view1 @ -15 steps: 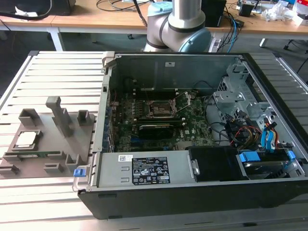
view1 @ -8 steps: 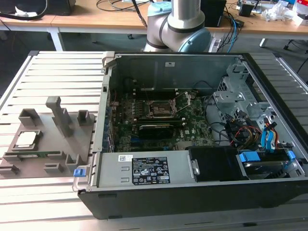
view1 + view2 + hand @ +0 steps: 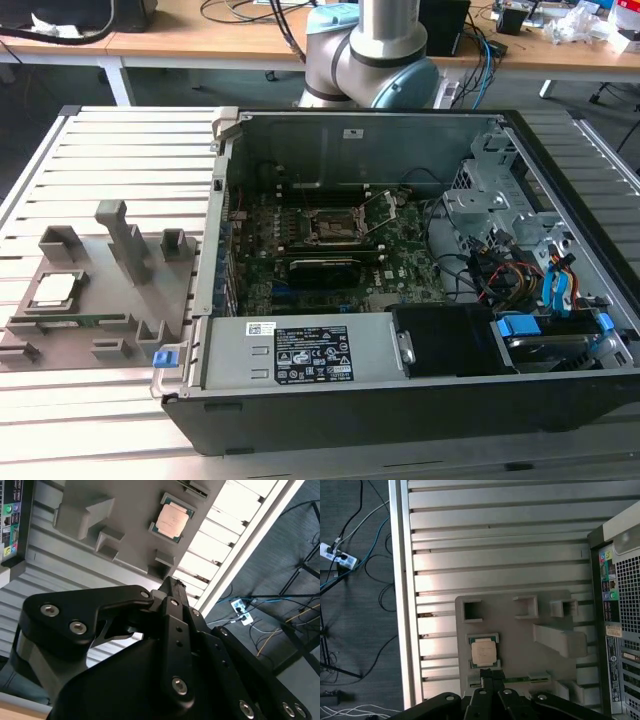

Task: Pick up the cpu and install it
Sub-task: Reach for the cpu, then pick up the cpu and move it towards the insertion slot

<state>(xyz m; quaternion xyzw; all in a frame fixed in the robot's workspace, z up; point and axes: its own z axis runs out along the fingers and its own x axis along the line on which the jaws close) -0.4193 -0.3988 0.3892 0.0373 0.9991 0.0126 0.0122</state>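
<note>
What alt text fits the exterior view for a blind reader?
The cpu rests on a grey fixture plate on a slatted table, at the exterior view's left of an open computer case with its socket exposed.

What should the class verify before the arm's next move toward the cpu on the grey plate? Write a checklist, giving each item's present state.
1. The cpu lies flat in its seat on the fixture plate: ok.
2. Nothing covers the cpu's top: ok.
3. The claw is clear of the cpu: ok.
4. The computer case has its side open: ok.
5. The socket is open and empty: cannot tell.
</note>
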